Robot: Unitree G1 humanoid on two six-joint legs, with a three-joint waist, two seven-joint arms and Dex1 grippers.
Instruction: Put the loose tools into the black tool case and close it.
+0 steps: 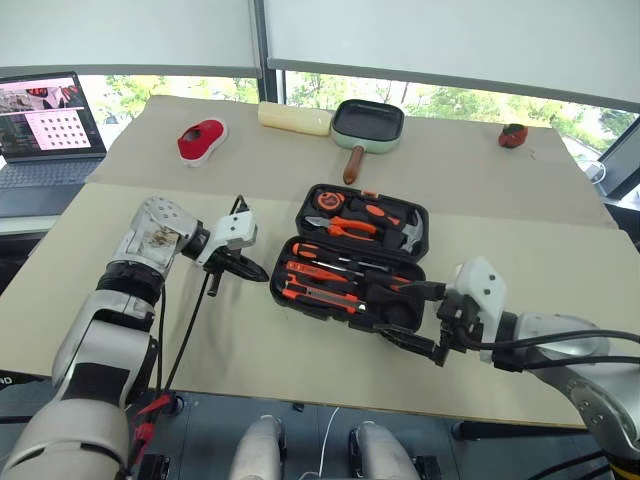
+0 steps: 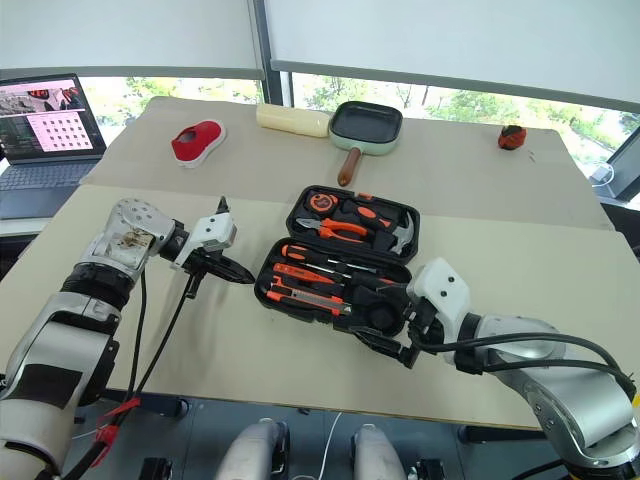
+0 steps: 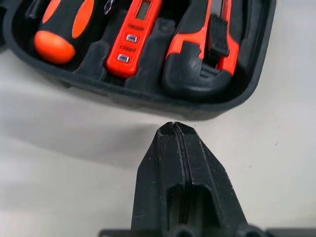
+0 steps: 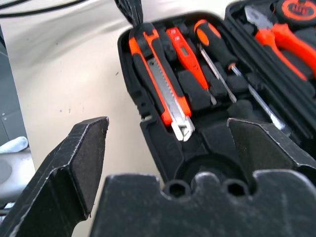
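Observation:
The black tool case [image 1: 281,285] lies open on the tan table, lid half on the far side. In its near half lie two screwdrivers [image 4: 212,37], a tester pen [image 3: 134,34] and a utility knife [image 3: 197,44], all seated in moulded slots. A dark round shape [image 4: 207,165] fills the round slot at the case's near right corner; I cannot tell if it is the tape roll. My left gripper [image 1: 262,274] is shut and empty, just off the case's left end. At the near right corner my right gripper [image 1: 388,310] stands open, one finger on either side of it.
Orange-handled pliers [image 1: 350,227] and a hammer [image 1: 412,232] sit in the lid half. At the table's far side are a square pan [image 1: 368,123], a cream roll [image 1: 293,117], a red object [image 1: 202,140] and a small red item [image 1: 513,135]. A laptop [image 1: 45,120] stands far left.

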